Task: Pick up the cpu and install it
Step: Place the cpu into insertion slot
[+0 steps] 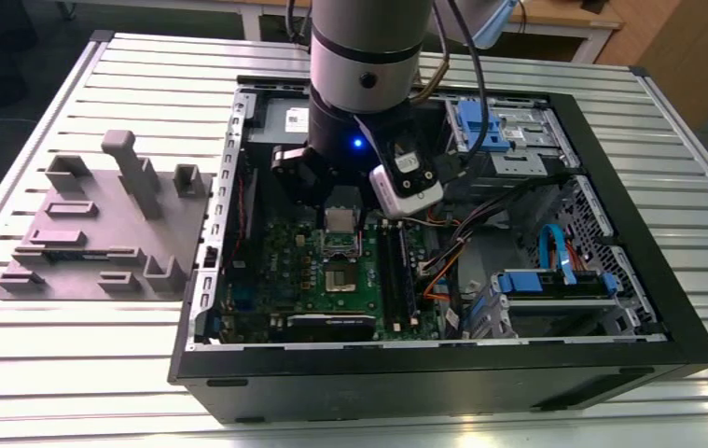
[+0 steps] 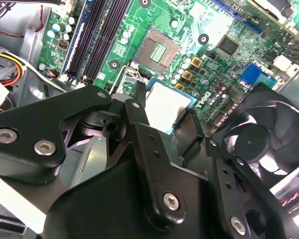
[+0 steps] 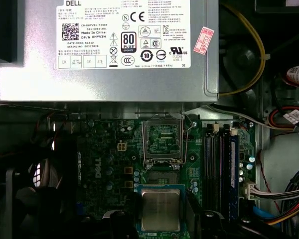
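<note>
The gripper (image 2: 165, 105) pinches the cpu (image 2: 167, 102) between its 2 fingers, near the open socket (image 2: 159, 50).

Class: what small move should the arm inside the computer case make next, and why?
Probably a short sideways shift, bringing the cpu over the open socket before lowering. The gripper holds the cpu between its fingers, and both wrist views show it beside the bare socket, not above it, though camera angle may exaggerate that.
</note>
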Controlling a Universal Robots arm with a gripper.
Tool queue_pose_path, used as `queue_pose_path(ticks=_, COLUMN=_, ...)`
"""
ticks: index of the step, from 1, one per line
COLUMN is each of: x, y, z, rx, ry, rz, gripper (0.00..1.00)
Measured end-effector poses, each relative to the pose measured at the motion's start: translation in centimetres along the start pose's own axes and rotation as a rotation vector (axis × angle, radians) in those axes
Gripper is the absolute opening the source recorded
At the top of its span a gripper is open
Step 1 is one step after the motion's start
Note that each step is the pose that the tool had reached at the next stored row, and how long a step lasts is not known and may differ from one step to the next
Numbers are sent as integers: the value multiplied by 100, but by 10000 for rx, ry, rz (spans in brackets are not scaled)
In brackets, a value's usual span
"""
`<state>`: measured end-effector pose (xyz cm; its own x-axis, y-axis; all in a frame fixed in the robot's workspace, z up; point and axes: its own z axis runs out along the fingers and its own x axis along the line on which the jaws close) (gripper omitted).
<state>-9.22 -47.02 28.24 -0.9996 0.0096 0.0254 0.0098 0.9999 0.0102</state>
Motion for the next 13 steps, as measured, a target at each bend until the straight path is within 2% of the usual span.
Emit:
queue_pose_path(ticks=6, x=-1, y=0, z=16, rx=-3, ry=-2, rz=-1, gripper=47)
queue_pose_path(ticks=11, x=-3, y=-1, z=92, rx=-1, ry=-1, rz=0, gripper=47)
queue_pose_path(ticks=13, x=-2, y=-1, z=93, rx=2, ry=1, rz=0, gripper=47)
